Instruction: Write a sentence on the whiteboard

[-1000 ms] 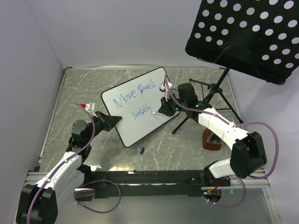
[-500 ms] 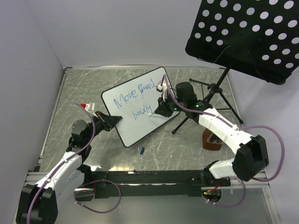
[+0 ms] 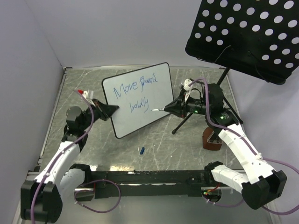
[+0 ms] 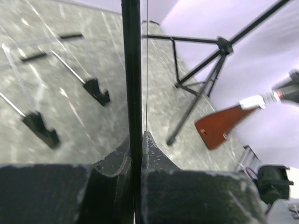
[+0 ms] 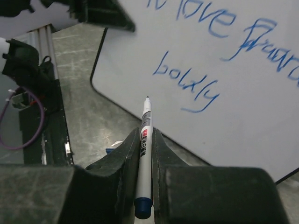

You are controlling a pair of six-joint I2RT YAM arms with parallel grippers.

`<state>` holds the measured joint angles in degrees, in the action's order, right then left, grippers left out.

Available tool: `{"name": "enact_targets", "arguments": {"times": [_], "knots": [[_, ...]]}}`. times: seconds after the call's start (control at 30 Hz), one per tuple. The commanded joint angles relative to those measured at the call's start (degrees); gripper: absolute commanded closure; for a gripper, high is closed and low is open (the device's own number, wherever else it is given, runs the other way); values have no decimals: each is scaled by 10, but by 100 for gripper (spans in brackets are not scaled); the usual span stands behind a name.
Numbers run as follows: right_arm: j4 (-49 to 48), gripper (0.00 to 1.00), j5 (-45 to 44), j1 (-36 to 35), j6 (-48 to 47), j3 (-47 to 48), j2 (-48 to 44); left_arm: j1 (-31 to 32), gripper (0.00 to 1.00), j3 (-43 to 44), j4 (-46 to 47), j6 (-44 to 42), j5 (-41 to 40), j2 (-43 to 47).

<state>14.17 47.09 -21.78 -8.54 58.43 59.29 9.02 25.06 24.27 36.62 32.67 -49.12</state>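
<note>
The flat white whiteboard [image 3: 132, 123] with a thin black rim stood mid-way on the grey marbled table [image 3: 84, 86], being tipped up just then, showing the blue handwritten sentence [image 3: 135, 88]. The left gripper [image 3: 112, 110] pinched its 9 o'clock edge. The right gripper [image 3: 174, 107], squeezing the thin white marker pen [image 3: 159, 109], had backed off toward 3 o'clock, so the writing looked done.

- your whiteboard [image 3: 133, 119] has a smooth, glossy white face and a thin black rim that looks like plastic.
- the sentence [image 3: 138, 104] is blue marker ink, flat and a little streaky.
- your marker [image 5: 145, 140] has a shiny white plastic barrel.
- on the right gripper [image 5: 143, 133], the fingers [image 5: 119, 158] look like matt black plastic with a fine grain.
- the table [image 3: 84, 93] has a grey marbled finish with a soft sheen.
- the music-stand panel [image 3: 243, 37] looks like matt black perforated metal.
</note>
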Motion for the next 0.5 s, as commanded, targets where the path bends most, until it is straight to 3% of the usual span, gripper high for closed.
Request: {"name": "enact_targets", "arguments": {"times": [0.0, 0.33, 0.47], "knots": [[-33, 100, 69, 31, 20, -22, -27, -57, 99, 83, 70, -56, 39, -40], [-55, 100, 105, 47, 36, -53, -54, -88, 99, 270, 53, -101, 82, -222], [-58, 100, 107, 48, 36, -56, -53, -110, 99, 300, 81, -95, 113, -280]]}}
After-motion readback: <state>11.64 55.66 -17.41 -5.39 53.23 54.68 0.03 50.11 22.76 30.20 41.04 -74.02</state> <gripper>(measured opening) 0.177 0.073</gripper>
